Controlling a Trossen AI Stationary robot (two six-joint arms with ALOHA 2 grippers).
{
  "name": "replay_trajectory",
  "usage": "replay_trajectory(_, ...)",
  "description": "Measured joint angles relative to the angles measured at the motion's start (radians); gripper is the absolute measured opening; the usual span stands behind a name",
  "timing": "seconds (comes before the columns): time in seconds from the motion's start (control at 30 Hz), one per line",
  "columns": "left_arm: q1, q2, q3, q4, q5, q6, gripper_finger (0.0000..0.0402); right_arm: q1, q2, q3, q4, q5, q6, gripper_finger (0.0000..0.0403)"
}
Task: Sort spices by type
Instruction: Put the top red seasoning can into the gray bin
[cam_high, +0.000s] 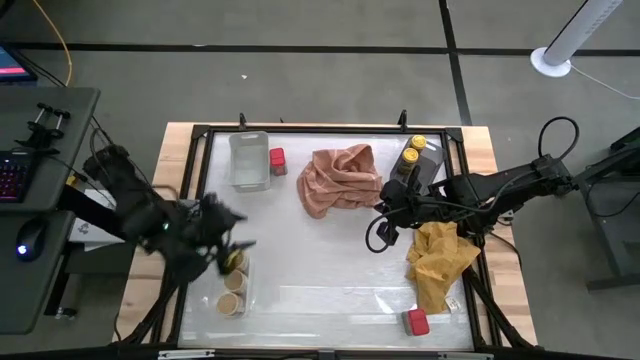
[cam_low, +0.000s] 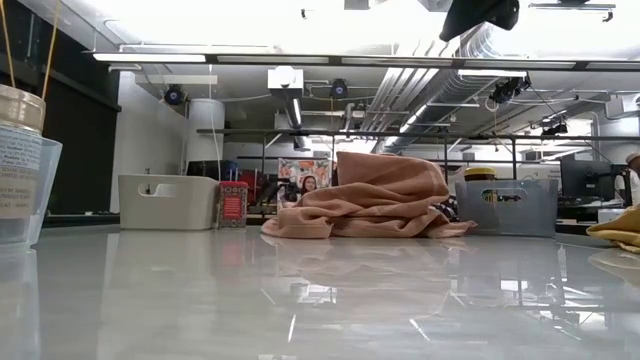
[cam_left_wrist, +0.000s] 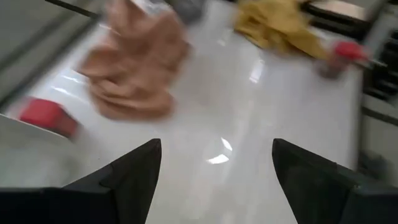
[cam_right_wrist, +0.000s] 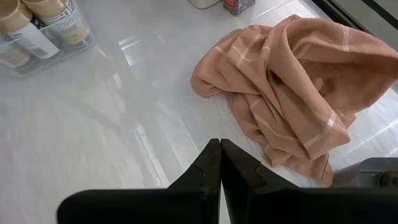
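Observation:
Three tan-lidded spice jars (cam_high: 236, 283) stand in a clear tray (cam_high: 246, 290) at the near left. Two yellow-lidded jars (cam_high: 414, 150) stand in a grey tray (cam_high: 432, 163) at the far right. One red box (cam_high: 277, 160) stands on the table beside a white bin (cam_high: 248, 160). Another red box (cam_high: 417, 322) stands at the near right. My left gripper (cam_high: 236, 232) hangs open above the tan jars' tray, nothing between its fingers (cam_left_wrist: 124, 180). My right gripper (cam_right_wrist: 221, 155) hovers shut over the table's middle right, beside the pink cloth (cam_high: 340, 178).
The pink cloth (cam_right_wrist: 298, 81) lies bunched at the far middle. A yellow cloth (cam_high: 440, 260) lies crumpled at the right, near the red box there. Bare white table (cam_high: 320, 270) stretches across the middle and near side. A black frame (cam_high: 200, 170) rims the table.

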Motion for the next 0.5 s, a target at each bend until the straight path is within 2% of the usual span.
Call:
replay_trajectory(0.1,0.130,-0.005,0.000,0.029,-0.038,0.079,0.0292,0.000,0.000,0.000,-0.013,-0.002,0.022,0.0000)
replay_trajectory(0.2,0.252,-0.005,-0.017,0.130,-0.052,0.181,0.0292,0.001,0.000,0.000,-0.031,-0.002,0.049,0.0000)
replay_trajectory(0.3,0.360,-0.005,-0.081,0.362,-0.036,0.348,0.0292,0.001,0.000,0.000,-0.051,-0.002,0.077,0.0000)
replay_trajectory(0.4,0.449,-0.002,-0.169,0.655,0.055,0.505,0.0291,0.001,0.000,0.000,-0.059,-0.002,0.096,0.0000)
replay_trajectory(0.5,0.524,0.013,-0.274,0.959,0.152,0.597,0.0291,0.001,0.000,0.000,-0.059,0.016,0.099,0.0000)
